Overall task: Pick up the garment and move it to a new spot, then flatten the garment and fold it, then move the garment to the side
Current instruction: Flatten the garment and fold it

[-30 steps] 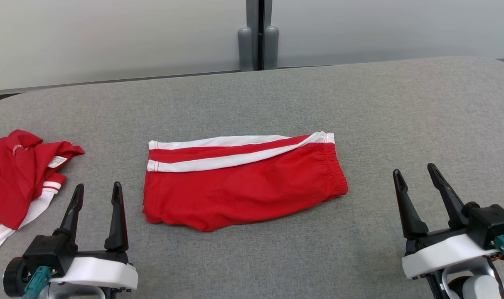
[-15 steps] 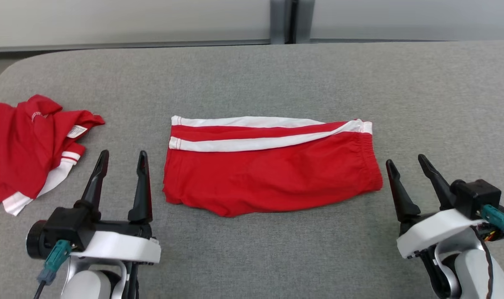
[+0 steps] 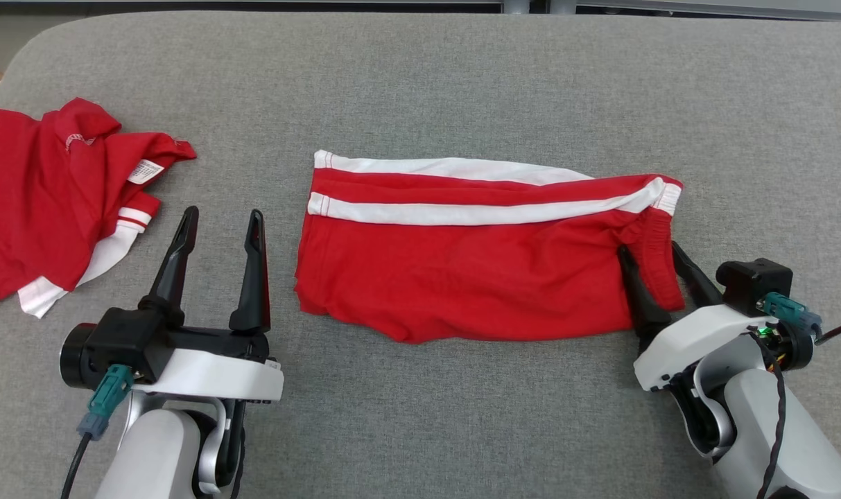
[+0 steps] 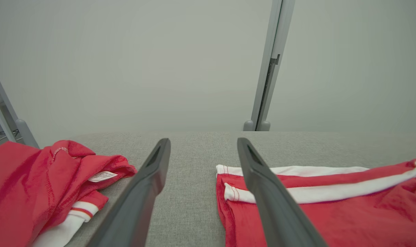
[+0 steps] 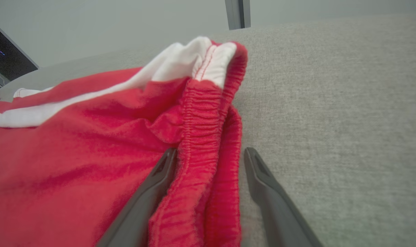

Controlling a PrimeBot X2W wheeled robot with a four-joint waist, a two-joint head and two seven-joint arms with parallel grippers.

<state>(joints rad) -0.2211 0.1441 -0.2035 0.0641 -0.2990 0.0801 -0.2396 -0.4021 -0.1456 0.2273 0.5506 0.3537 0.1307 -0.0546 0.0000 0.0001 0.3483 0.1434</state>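
Grey tabletop (image 3: 462, 83), crumpled red shirt (image 3: 39, 194) left of shorts (image 3: 475, 270)

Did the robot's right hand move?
Yes. The right hand slid left toward the red shorts. Before, grey table showed between them; now its open fingers sit on both sides of the waistband.

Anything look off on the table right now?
On the folded red shorts, the waistband end is bunched, not flat, between the open fingers of the right gripper. A second red garment lies crumpled at the left edge of the table.
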